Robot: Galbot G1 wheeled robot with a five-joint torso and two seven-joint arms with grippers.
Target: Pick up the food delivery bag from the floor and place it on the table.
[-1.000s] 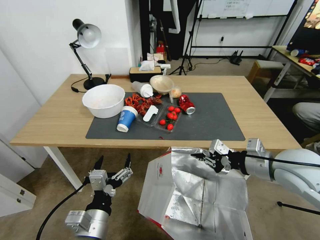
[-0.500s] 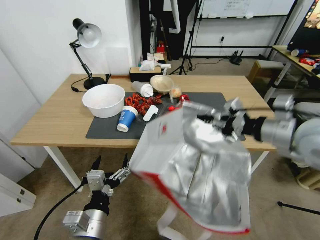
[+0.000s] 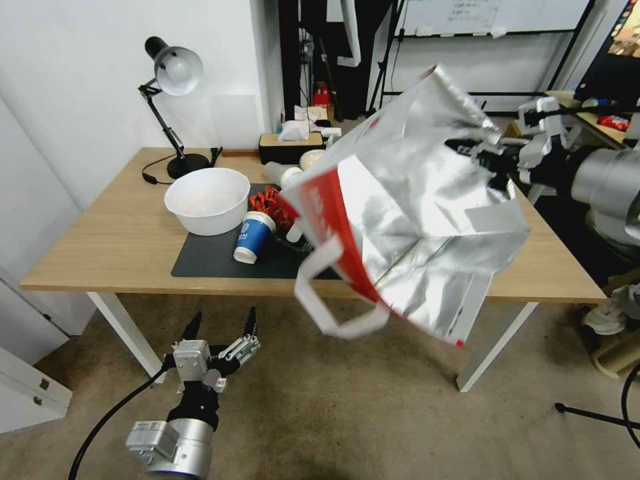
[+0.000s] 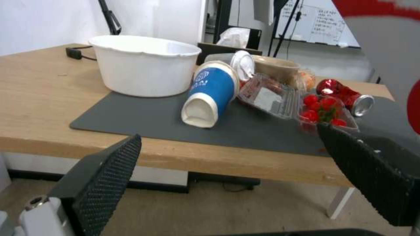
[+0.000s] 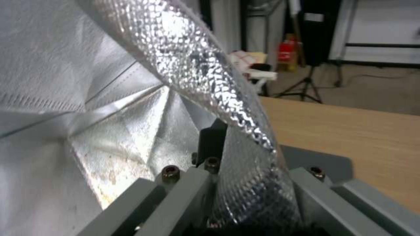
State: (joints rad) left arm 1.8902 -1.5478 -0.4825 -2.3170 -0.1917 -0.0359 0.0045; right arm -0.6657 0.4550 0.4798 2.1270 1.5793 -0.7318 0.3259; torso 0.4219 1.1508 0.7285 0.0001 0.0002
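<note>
You are carrying the food delivery bag in the air above the surface, your right claw pinching its foil rim. Set it down gently on bare wood clear of the blue cup. Your left claw is hanging wide near the floor.

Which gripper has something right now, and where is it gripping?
The right gripper pinches the food delivery bag by its foil-lined top rim; the left gripper holds nothing.
</note>
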